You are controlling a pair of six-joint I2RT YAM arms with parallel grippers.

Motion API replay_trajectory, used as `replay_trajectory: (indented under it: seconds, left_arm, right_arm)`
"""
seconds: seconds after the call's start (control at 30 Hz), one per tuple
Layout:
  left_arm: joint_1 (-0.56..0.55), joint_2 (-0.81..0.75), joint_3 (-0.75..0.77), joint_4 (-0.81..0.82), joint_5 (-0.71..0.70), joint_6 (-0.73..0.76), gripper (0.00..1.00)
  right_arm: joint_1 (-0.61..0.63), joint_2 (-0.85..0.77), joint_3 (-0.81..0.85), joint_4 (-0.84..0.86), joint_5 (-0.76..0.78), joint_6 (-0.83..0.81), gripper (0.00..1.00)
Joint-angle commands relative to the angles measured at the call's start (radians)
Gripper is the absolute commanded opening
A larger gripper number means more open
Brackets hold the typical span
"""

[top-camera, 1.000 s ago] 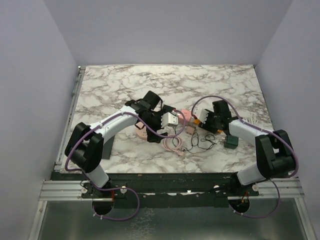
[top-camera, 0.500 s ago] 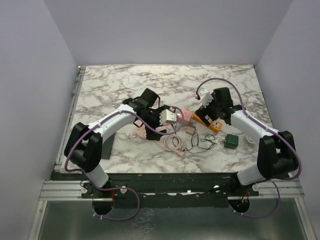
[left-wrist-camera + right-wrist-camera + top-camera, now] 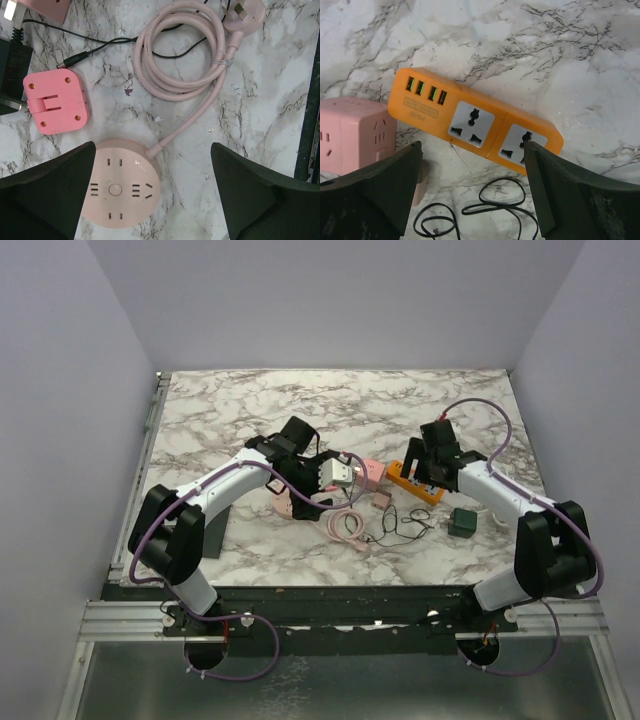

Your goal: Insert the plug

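the pink plug [image 3: 243,11] lies loose near the middle of the marble table [image 3: 270,75], at the end of its coiled cord, held by nothing. beside it, the orange power strip [image 3: 475,122] now rests flat, sockets up. the right gripper [image 3: 472,145], down at it a second ago, now hangs above it, jaws apart and empty. the left gripper [image 3: 152,147] hovers wide open over the round pink socket [image 3: 120,187]. we judge the right gripper closing again at the power strip comes next.

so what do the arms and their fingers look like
Both the left arm and right arm have white links with black joints, each trailed by a loose purple cable. The fingers are matte black, broad wedges tapering to blunt tips.
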Motion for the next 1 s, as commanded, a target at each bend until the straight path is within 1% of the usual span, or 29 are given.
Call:
replay_trajectory:
  seconds: [0.0,0.07,0.17,0.23,0.27,0.3,0.33,0.37,0.5,0.67,0.77,0.9,0.97]
  left_arm:
    - [0.012,-0.012,-0.003,-0.004,-0.013,0.007,0.99]
    - [0.015,-0.004,0.002,-0.001,-0.019,0.006,0.99]
    - [0.020,0.003,0.006,0.003,-0.026,0.006,0.99]
    - [0.023,0.009,0.004,0.009,-0.035,0.013,0.99]
    - [0.024,0.013,0.001,0.011,-0.041,0.016,0.99]
    - [0.025,0.019,-0.001,0.014,-0.050,0.021,0.99]
    - [0.025,0.025,-0.003,0.017,-0.061,0.028,0.99]
    - [0.026,0.031,-0.007,0.023,-0.072,0.034,0.99]
    - [0.036,0.046,-0.027,0.065,-0.103,0.034,0.99]
    - [0.051,0.068,-0.025,0.134,-0.152,-0.028,0.99]
    - [0.065,0.080,-0.021,0.176,-0.181,-0.071,0.99]
    - [0.070,0.111,-0.028,0.218,-0.258,-0.099,0.99]
    - [0.079,0.123,-0.034,0.221,-0.257,-0.113,0.99]
  right_arm:
    - [0.014,0.051,0.041,-0.044,0.163,0.233,0.87]
    - [0.019,0.084,0.059,-0.052,0.188,0.259,0.87]
    - [0.042,0.077,0.043,-0.019,0.207,0.292,0.84]
    - [0.069,0.058,0.012,0.048,0.193,0.295,0.78]
    - [0.081,0.061,0.010,0.063,0.187,0.305,0.73]
    - [0.090,0.070,0.011,0.060,0.188,0.326,0.56]
    - [0.097,0.080,0.012,0.051,0.187,0.343,0.45]
    - [0.100,0.090,0.008,0.045,0.180,0.348,0.42]
    - [0.100,0.077,-0.067,0.048,0.189,0.353,0.40]
    - [0.097,0.015,-0.147,0.026,0.230,0.347,0.40]
    - [0.085,-0.013,-0.180,0.000,0.246,0.347,0.40]
    - [0.075,-0.052,-0.199,-0.053,0.272,0.337,0.41]
    - [0.074,-0.085,-0.209,-0.085,0.300,0.327,0.41]
